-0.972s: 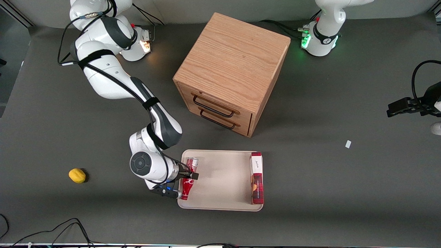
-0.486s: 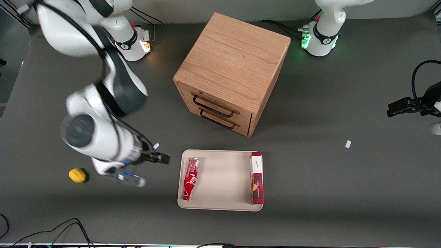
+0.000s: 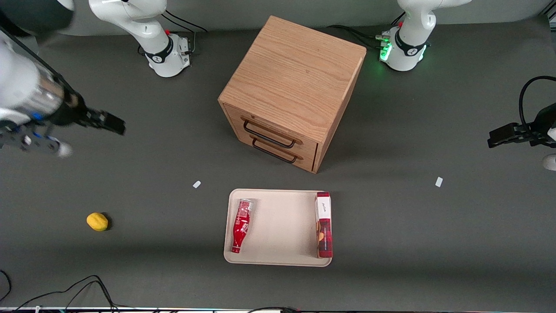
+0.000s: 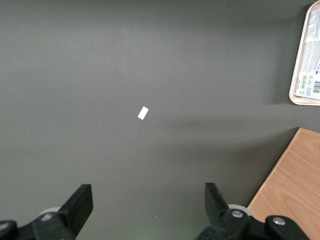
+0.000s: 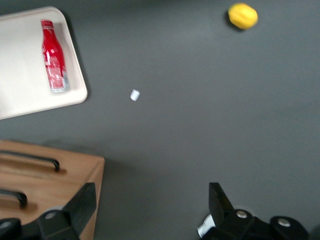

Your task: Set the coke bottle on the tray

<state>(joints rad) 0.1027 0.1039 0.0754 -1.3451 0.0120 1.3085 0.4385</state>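
The tray (image 3: 278, 228) lies nearest the front camera on the dark surface (image 3: 391, 226), with the coke bottle (image 3: 240, 225) flat on its side along the tray's edge toward the working arm's end, cap nearer the camera. A red-and-white box (image 3: 324, 224) lies along the tray's other edge. A yellow lemon (image 3: 97, 221) sits well apart, toward the working arm's end. Farther off stands the wooden drawer cabinet (image 3: 292, 93). The right arm is raised high at its own end, its tool (image 3: 114, 124) spread wide and holding nothing.
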